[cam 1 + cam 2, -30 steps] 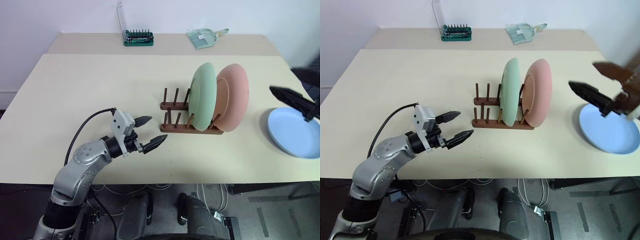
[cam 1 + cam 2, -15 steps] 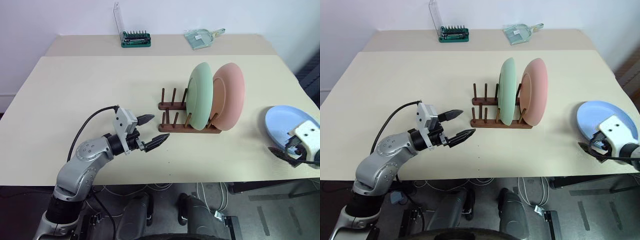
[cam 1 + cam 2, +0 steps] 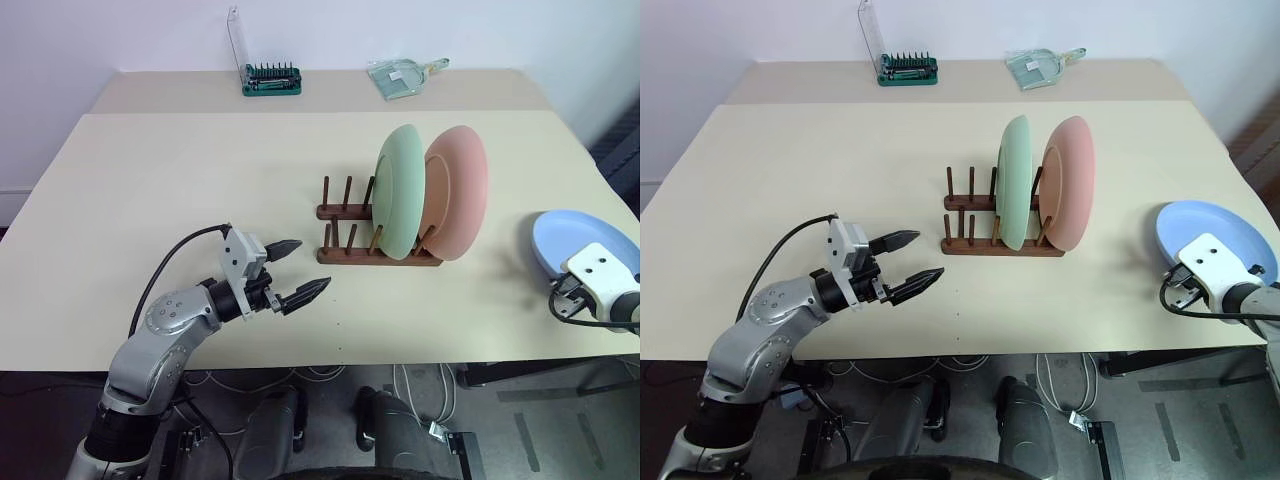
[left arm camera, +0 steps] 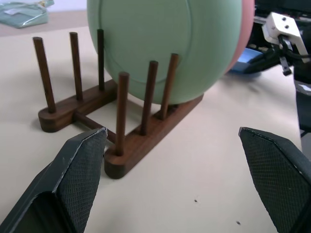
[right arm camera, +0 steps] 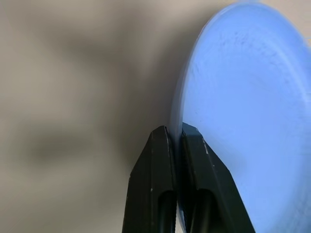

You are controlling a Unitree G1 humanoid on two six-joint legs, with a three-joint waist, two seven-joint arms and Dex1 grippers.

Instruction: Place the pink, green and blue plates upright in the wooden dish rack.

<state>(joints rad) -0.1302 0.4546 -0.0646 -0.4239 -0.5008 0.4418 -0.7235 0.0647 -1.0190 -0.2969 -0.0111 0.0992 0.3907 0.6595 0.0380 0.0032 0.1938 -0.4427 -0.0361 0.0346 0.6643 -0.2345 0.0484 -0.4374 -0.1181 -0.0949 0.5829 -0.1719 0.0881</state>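
The green plate (image 3: 400,190) and the pink plate (image 3: 462,185) stand upright side by side at the right end of the wooden dish rack (image 3: 345,255), whose left pegs are free. The blue plate (image 3: 562,238) lies flat near the table's right edge. My right gripper (image 5: 176,133) is shut on the blue plate's (image 5: 243,97) near rim, one finger above it and one below. My left gripper (image 3: 295,270) hovers open over the table left of the rack, pointing at the rack (image 4: 126,145), with nothing between its fingers.
A green box of tool bits (image 3: 271,79) and a clear plastic item (image 3: 405,75) lie at the table's far edge. The table's right edge runs close behind the blue plate. Bare tabletop (image 3: 180,170) stretches left of the rack.
My right gripper came down from above the blue plate to its near rim and shut on it. The left gripper has stayed where it was, open.
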